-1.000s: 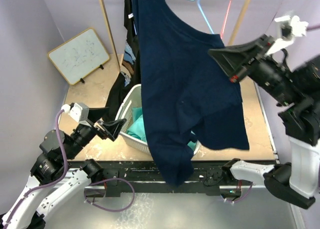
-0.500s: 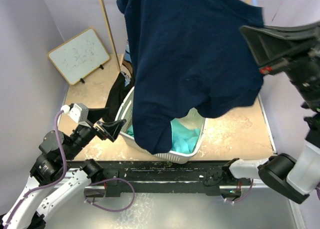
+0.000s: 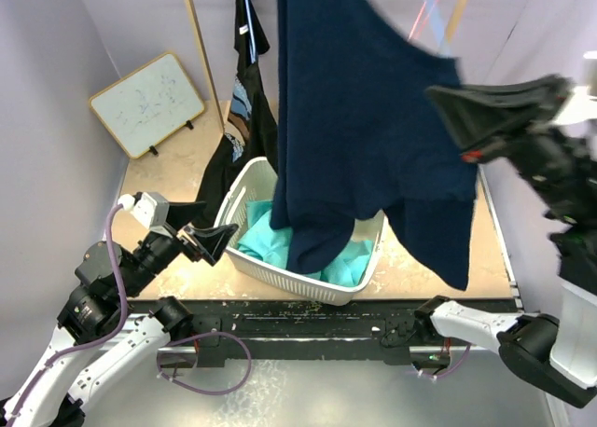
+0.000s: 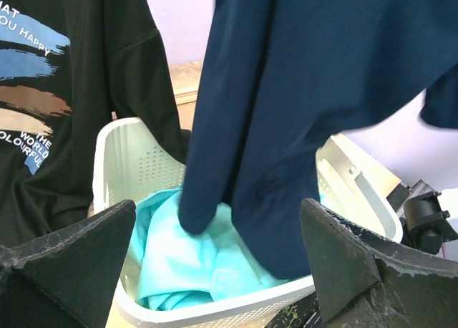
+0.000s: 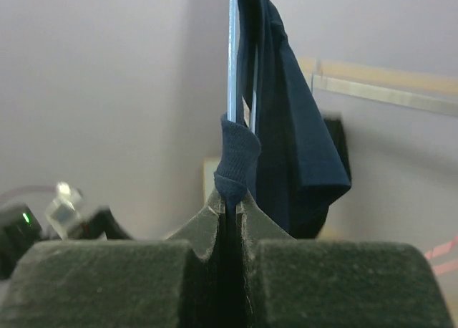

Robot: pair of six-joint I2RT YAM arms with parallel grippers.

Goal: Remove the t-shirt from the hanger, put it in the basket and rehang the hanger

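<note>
The navy t-shirt (image 3: 364, 119) hangs from the top of the top view, its lower end dipping into the white basket (image 3: 308, 285). My right gripper (image 3: 437, 97) is high on the right, shut on a fold of the shirt's edge (image 5: 238, 156). In the right wrist view a pale blue hanger bar (image 5: 232, 56) runs straight up from the gripper (image 5: 230, 196), with the shirt draped beside it. Blurred hanger wires (image 3: 435, 17) show at the upper right. My left gripper (image 3: 201, 229) is open and low, left of the basket. It faces the shirt's hanging sleeve (image 4: 207, 199).
Teal cloth (image 4: 186, 263) lies in the basket (image 4: 107, 149). A black printed t-shirt (image 3: 244, 119) hangs behind the basket's left side. A whiteboard (image 3: 147, 103) leans at the back left, and a wooden pole (image 3: 201, 49) rises beside it.
The navy shirt swung from spread wide near the camera to hanging straighter, its bottom now in the basket. My right gripper moved slightly down and left with it. The left arm stayed still.
</note>
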